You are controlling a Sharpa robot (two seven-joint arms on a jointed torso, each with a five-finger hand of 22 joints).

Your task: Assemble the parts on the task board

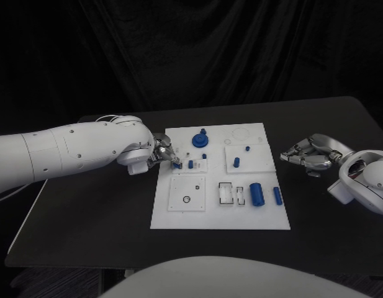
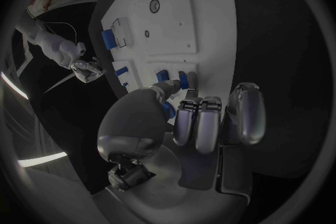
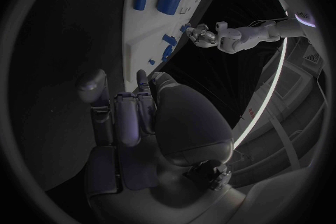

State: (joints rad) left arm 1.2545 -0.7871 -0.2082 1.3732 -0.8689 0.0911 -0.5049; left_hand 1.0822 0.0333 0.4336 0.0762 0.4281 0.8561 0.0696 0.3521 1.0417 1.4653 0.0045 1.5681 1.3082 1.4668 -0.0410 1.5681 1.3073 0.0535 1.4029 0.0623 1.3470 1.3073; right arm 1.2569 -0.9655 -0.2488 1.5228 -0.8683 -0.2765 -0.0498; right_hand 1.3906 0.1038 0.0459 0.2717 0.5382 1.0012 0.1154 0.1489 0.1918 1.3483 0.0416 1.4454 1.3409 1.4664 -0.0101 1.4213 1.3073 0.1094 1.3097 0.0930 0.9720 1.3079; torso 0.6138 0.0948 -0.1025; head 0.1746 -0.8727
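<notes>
L hand (image 1: 160,153) is hovering at the task board's (image 1: 178,214) left edge w/ fingers curled near small blue parts (image 1: 191,164); can't tell if it's pinching one. R hand (image 1: 306,154) is hovering off the board's right side, fingers curled, holding nothing. Risk: fingertips are crowding neighbouring pegs, so a misaligned push could be knocking one loose.

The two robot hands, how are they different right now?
The left hand is over the task board's left edge, fingertips down at small blue parts; the right hand hovers off the board above the black table. The left hand's fingertips touch or pinch a small blue piece; the right hand's fingers curl in, holding nothing. Both are silver, on white arms.
</notes>
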